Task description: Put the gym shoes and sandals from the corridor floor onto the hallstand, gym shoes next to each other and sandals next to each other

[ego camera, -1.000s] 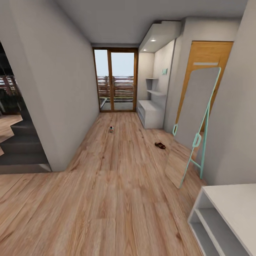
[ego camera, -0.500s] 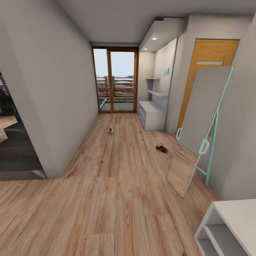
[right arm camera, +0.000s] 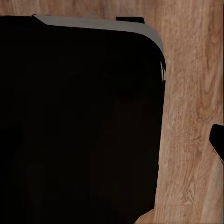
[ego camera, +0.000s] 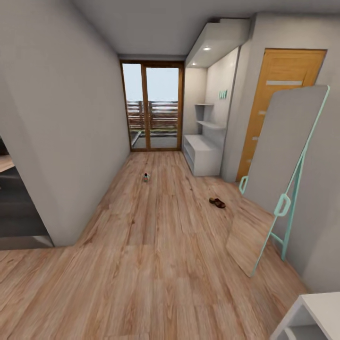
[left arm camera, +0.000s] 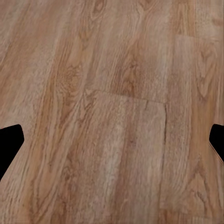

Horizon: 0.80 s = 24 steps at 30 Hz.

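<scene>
Down the corridor floor, a small white gym shoe with red and green accents lies near the middle. A dark reddish-brown sandal lies to its right, near the mirror's foot. Both are too small to tell whether each is one or a pair. The white hallstand stands against the right wall at the far end, with staggered shelves and teal letters above. In the left wrist view my left gripper is open over bare planks. In the right wrist view one fingertip of my right gripper shows far out to the side, beside a large black body.
A tall teal-framed mirror leans on the right wall in front of an orange door. Glass balcony doors close the far end. A grey wall corner stands at the left. A white shelf unit's corner sits at the near right.
The whole view has shifted as the camera moved forward: the near white shelf unit has slid mostly out at the bottom right, and the mirror looks larger. The shoes lie as before.
</scene>
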Tool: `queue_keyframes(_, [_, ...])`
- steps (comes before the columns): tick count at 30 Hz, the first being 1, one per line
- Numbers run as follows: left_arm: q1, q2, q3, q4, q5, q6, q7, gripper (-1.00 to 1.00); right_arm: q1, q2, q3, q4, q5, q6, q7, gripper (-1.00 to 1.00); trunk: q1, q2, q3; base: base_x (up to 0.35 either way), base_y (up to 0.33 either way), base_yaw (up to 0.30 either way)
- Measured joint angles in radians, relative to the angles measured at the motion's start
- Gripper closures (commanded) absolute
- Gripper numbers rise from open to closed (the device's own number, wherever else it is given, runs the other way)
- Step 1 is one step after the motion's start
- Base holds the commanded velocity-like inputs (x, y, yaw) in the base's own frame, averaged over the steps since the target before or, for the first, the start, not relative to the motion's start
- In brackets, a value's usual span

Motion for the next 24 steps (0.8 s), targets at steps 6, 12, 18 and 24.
queue_keyframes(6, [0.0,0.0,0.0,0.0,0.0,0.0,0.0,-1.0,0.0,0.0,0.0,0.0,0.0,0.0,0.0,-1.0,0.0,0.0,0.0,0.344,0.0,0.0])
queue_keyframes(12, [0.0,0.0,0.0,0.0,0.0,0.0,0.0,-1.0,0.0,0.0,0.0,0.0,0.0,0.0,0.0,-1.0,0.0,0.0,0.0,0.344,0.0,0.0])
queue_keyframes(18, [0.0,0.0,0.0,0.0,0.0,0.0,0.0,-1.0,0.0,0.0,0.0,0.001,0.0,0.0,0.0,-1.0,0.0,0.0,0.0,0.344,0.0,0.0])
queue_keyframes(24, [0.0,0.0,0.0,0.0,0.0,0.0,0.0,-1.0,0.0,0.0,0.001,0.001,0.0,0.0,0.0,-1.0,0.0,0.0,0.0,0.344,0.0,0.0])
